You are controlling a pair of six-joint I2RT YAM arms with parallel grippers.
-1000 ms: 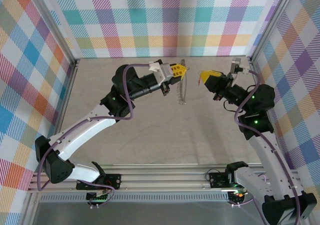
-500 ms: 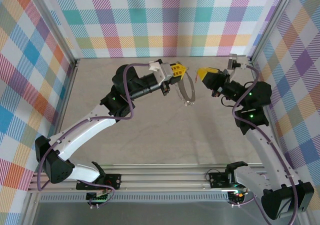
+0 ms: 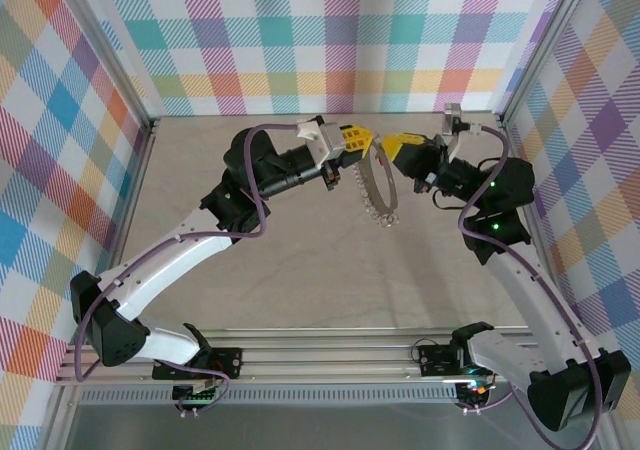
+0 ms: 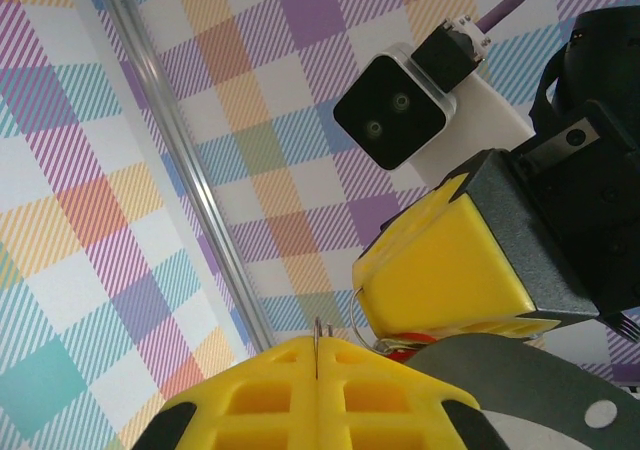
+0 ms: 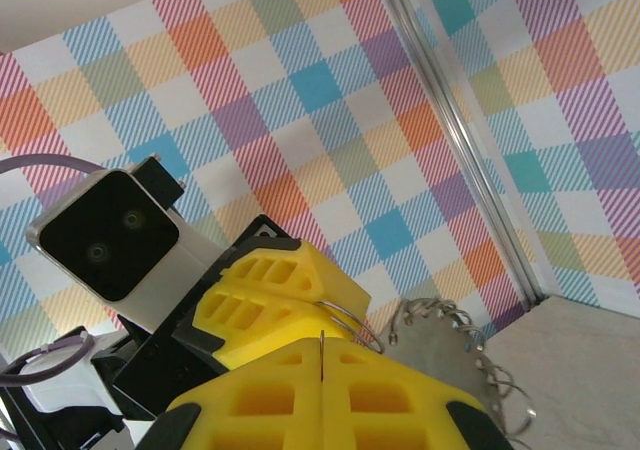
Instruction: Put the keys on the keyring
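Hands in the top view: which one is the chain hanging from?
The left hand: the keyring chain dangles from its shut yellow tips, while the right hand has the red key at its tip.

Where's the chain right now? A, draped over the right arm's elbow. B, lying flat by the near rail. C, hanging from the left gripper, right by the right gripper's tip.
C: the chain dangles from the shut left gripper, whose tip nearly meets the right gripper, shut on the red key.
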